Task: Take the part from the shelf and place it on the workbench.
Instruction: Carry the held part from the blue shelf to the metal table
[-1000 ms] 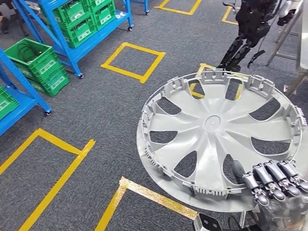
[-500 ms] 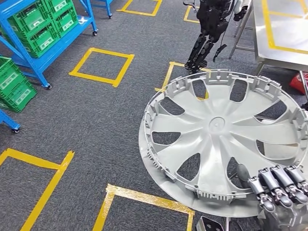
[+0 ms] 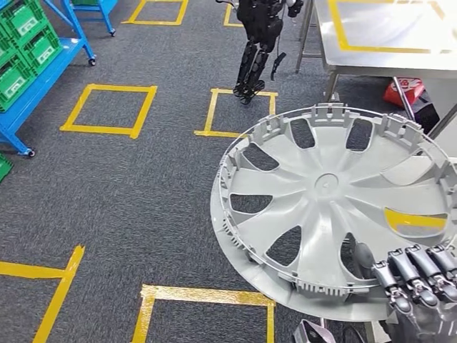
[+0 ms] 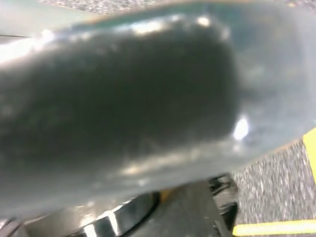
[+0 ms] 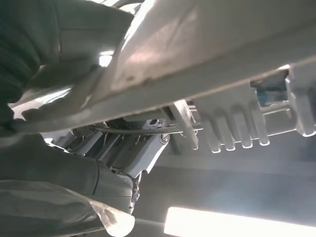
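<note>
Spanning grey carpet (image 3: pixel 135 193), yellow tape squares (image 3: pixel 109 109).

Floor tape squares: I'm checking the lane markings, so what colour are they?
Yellow floor tape squares on dark grey carpet, clearest in the head view.

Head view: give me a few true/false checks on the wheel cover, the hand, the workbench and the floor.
1. The right hand grips the wheel cover at its near rim. True.
2. The wheel cover lies on the workbench. False: it is held up over the carpet, with the workbench beyond it.
3. Yellow tape squares mark the floor. True.
4. The green crates stand on the workbench. False: they sit on a blue rack at the far left.
5. Another robot stands beside the workbench. True.
</note>
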You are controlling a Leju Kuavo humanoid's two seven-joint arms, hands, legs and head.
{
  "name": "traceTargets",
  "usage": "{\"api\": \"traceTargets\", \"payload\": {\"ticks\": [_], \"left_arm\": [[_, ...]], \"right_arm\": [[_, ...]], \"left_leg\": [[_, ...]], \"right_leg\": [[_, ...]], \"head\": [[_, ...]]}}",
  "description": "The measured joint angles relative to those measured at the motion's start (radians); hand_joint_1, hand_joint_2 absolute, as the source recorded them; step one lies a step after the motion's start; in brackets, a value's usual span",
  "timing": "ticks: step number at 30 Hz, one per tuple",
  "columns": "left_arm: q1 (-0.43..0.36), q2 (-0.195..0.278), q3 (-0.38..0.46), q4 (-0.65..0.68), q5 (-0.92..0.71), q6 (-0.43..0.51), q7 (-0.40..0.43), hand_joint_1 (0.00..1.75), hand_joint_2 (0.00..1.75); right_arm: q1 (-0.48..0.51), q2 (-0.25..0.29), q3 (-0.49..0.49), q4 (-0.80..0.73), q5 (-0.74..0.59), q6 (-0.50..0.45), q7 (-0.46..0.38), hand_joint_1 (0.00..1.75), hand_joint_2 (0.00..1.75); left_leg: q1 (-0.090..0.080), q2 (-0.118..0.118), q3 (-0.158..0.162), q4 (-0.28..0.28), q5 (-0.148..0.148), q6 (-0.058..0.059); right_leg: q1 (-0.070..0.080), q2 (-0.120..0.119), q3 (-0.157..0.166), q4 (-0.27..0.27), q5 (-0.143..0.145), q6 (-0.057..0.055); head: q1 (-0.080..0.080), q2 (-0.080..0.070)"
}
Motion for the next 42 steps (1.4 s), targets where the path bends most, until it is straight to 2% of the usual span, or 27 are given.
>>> {"api": "traceTargets", "payload": {"ticks": [2,3,4,5,6,8,10,12,14,16,18,19,20,22,24,25,28,30,32,33,34,35,36,37,39,41,42], "left_arm": [[0.001,0.0,-0.006,0.0,-0.003,0.0,0.006,0.0,0.0],[0.0,0.0,-0.008,0.0,-0.003,0.0,0.011,0.0,0.0],[-0.001,-0.001,-0.009,-0.001,-0.004,0.001,0.016,0.0,0.0],[-0.003,-0.001,-0.009,-0.001,-0.004,0.002,0.022,0.0,0.0],[-0.005,-0.001,-0.01,-0.002,-0.004,0.002,0.026,0.0,0.0],[-0.005,0.0,-0.011,-0.002,-0.005,0.002,0.031,0.0,0.0],[-0.002,0.0,-0.012,-0.002,-0.005,0.001,0.034,0.0,0.0],[-0.001,0.001,-0.013,-0.002,-0.005,0.0,0.037,0.0,0.0],[-0.003,0.001,-0.013,-0.002,-0.004,-0.004,0.037,0.0,0.0],[-0.004,0.001,-0.013,-0.002,-0.004,-0.008,0.037,0.0,0.0],[0.0,0.0,-0.013,-0.002,-0.004,-0.012,0.038,0.0,0.0],[0.001,-0.002,-0.014,-0.002,-0.004,-0.014,0.038,0.0,0.0],[0.0,-0.003,-0.014,-0.002,-0.004,-0.015,0.038,0.0,0.0],[-0.002,-0.008,-0.014,-0.003,-0.005,-0.016,0.039,0.0,0.0],[-0.003,-0.01,-0.015,-0.003,-0.006,-0.016,0.039,0.0,0.0],[-0.004,-0.011,-0.015,-0.003,-0.006,-0.016,0.039,0.0,0.0],[-0.007,-0.014,-0.015,-0.003,-0.006,-0.016,0.041,0.0,0.0],[-0.009,-0.016,-0.015,-0.004,-0.006,-0.017,0.04,0.0,0.0],[-0.008,-0.017,-0.015,-0.004,-0.006,-0.017,0.04,0.0,0.0],[-0.005,-0.017,-0.015,-0.004,-0.006,-0.018,0.04,0.0,0.0],[-0.003,-0.017,-0.015,-0.004,-0.006,-0.018,0.04,0.0,0.0],[-0.002,-0.017,-0.015,-0.004,-0.006,-0.019,0.04,0.0,0.0],[-0.001,-0.017,-0.015,-0.004,-0.006,-0.019,0.041,0.0,0.0],[-0.002,-0.018,-0.015,-0.004,-0.006,-0.02,0.041,0.0,0.0],[-0.003,-0.016,-0.015,-0.004,-0.006,-0.02,0.043,0.0,0.0],[-0.004,-0.016,-0.015,-0.004,-0.006,-0.02,0.045,0.0,0.0],[-0.005,-0.017,-0.015,-0.004,-0.006,-0.02,0.045,0.0,0.0]], "right_arm": [[0.004,0.002,-0.001,-0.003,0.0,0.0,0.0,1.75,1.75],[0.01,0.003,-0.003,-0.006,-0.002,0.0,0.004,1.75,1.75],[0.022,0.003,-0.005,-0.013,-0.003,0.0,0.011,1.75,1.75],[0.034,0.003,-0.007,-0.019,-0.004,0.0,0.021,1.75,1.75],[0.043,0.004,-0.009,-0.025,-0.004,0.0,0.03,1.75,1.75],[0.049,0.009,-0.012,-0.029,-0.002,0.0,0.042,1.75,1.75],[0.05,0.015,-0.014,-0.028,-0.001,0.0,0.047,1.75,1.75],[0.053,0.018,-0.015,-0.026,-0.001,0.0,0.047,1.75,1.75],[0.054,0.019,-0.015,-0.024,-0.001,0.0,0.046,1.75,1.75],[0.05,0.02,-0.015,-0.021,-0.002,0.0,0.046,1.75,1.75],[0.048,0.02,-0.015,-0.018,-0.002,0.0,0.047,1.75,1.75],[0.049,0.02,-0.015,-0.017,-0.002,0.0,0.049,1.75,1.75],[0.05,0.02,-0.017,-0.016,-0.002,0.0,0.05,1.75,1.75],[0.052,0.02,-0.019,-0.016,-0.002,0.0,0.053,1.75,1.75],[0.052,0.02,-0.019,-0.017,-0.002,0.0,0.054,1.75,1.75],[0.052,0.02,-0.02,-0.017,-0.002,0.0,0.054,1.75,1.75],[0.055,0.02,-0.022,-0.018,-0.002,0.0,0.055,1.75,1.75],[0.057,0.02,-0.024,-0.02,-0.002,0.0,0.055,1.75,1.75],[0.056,0.02,-0.025,-0.02,-0.002,0.0,0.054,1.75,1.75],[0.056,0.02,-0.026,-0.02,-0.001,0.0,0.053,1.75,1.75],[0.056,0.02,-0.027,-0.02,-0.001,0.0,0.052,1.75,1.75],[0.056,0.02,-0.028,-0.02,-0.001,0.0,0.051,1.75,1.75],[0.056,0.02,-0.028,-0.02,-0.001,0.0,0.05,1.75,1.75],[0.056,0.02,-0.029,-0.02,-0.001,0.0,0.048,1.75,1.75],[0.055,0.02,-0.03,-0.02,-0.001,0.0,0.046,1.75,1.75],[0.056,0.02,-0.031,-0.021,-0.001,0.0,0.045,1.75,1.75],[0.057,0.02,-0.032,-0.021,-0.001,0.0,0.045,1.75,1.75]], "left_leg": [[0.001,-0.031,-0.063,0.14,-0.063,-0.002],[0.001,-0.034,-0.087,0.19,-0.076,-0.002],[0.001,-0.035,-0.096,0.203,-0.068,-0.001],[0.001,-0.037,-0.085,0.174,-0.039,0.002],[0.001,-0.045,-0.061,0.115,0.002,0.005],[0.003,-0.088,-0.004,-0.015,0.061,0.012],[0.004,-0.116,0.019,-0.073,0.068,0.016],[0.003,-0.1,0.021,-0.084,0.067,0.02],[0.004,-0.078,0.023,-0.094,0.073,0.031],[0.005,-0.052,0.024,-0.099,0.076,0.039],[0.003,-0.024,0.023,-0.099,0.075,0.041],[0.003,-0.01,0.023,-0.099,0.074,0.041],[0.003,0.003,0.023,-0.099,0.073,0.04],[0.003,0.027,0.028,-0.098,0.069,0.033],[-0.001,0.044,0.034,-0.097,0.063,0.023],[-0.003,0.052,0.037,-0.096,0.061,0.017],[-0.001,0.065,0.043,-0.093,0.056,0.003],[0.004,0.029,0.027,-0.052,0.024,-0.006],[0.006,-0.019,-0.031,0.078,-0.044,-0.007],[0.005,-0.03,-0.067,0.153,-0.073,-0.006],[0.005,-0.034,-0.094,0.204,-0.084,-0.003],[0.004,-0.036,-0.103,0.213,-0.071,0.001],[0.002,-0.039,-0.094,0.182,-0.04,0.006],[0.001,-0.051,-0.067,0.114,0.005,0.013],[-0.001,-0.103,-0.012,-0.02,0.065,0.025],[-0.003,-0.134,0.01,-0.078,0.075,0.029],[-0.004,-0.126,0.011,-0.086,0.075,0.029]], "right_leg": [[0.002,0.023,-0.001,0.0,0.001,-0.006],[0.003,0.035,-0.001,0.0,0.001,-0.007],[0.004,0.048,0.0,0.001,0.001,-0.007],[0.005,0.06,0.001,0.002,0.001,-0.007],[0.005,0.074,0.002,0.003,0.001,-0.007],[0.005,0.101,0.0,0.008,0.001,-0.003],[0.003,0.126,-0.012,0.013,0.004,0.007],[-0.001,0.144,-0.025,0.013,0.008,0.02],[-0.001,0.105,-0.044,0.041,-0.009,0.029],[0.001,0.041,-0.095,0.145,-0.065,0.036],[-0.003,0.02,-0.156,0.273,-0.119,0.043],[-0.005,0.017,-0.17,0.302,-0.124,0.046],[-0.007,0.014,-0.162,0.289,-0.108,0.049],[-0.01,-0.015,-0.089,0.157,-0.047,0.052],[-0.007,-0.05,-0.017,0.037,-0.014,0.046],[-0.004,-0.058,-0.003,0.015,-0.013,0.041],[0.0,-0.031,-0.007,0.015,-0.01,0.02],[-0.002,-0.011,-0.007,0.012,-0.007,0.007],[-0.001,0.011,-0.006,0.01,-0.005,-0.002],[0.001,0.024,-0.006,0.01,-0.005,-0.005],[0.004,0.039,-0.005,0.011,-0.005,-0.007],[0.007,0.054,-0.004,0.011,-0.005,-0.008],[0.009,0.068,-0.002,0.011,-0.004,-0.009],[0.009,0.083,0.001,0.011,-0.004,-0.009],[0.009,0.108,0.0,0.013,-0.005,-0.006],[0.004,0.13,-0.009,0.013,-0.001,0.005],[0.001,0.142,-0.015,0.012,0.002,0.012]], "head": [[-0.004,0.0],[-0.004,0.0],[-0.004,0.0],[-0.004,0.0],[-0.004,0.0],[-0.004,0.0],[-0.005,0.0],[-0.005,0.0],[-0.001,0.0],[0.004,0.0],[0.006,0.0],[0.006,0.0],[0.007,0.0],[0.007,0.0],[0.006,0.0],[0.004,0.0],[0.0,0.0],[-0.003,0.0],[-0.007,0.0],[-0.009,0.0],[-0.009,0.0],[-0.009,0.0],[-0.009,0.0],[-0.009,0.0],[-0.008,0.0],[-0.009,0.0],[-0.01,0.0]]}}
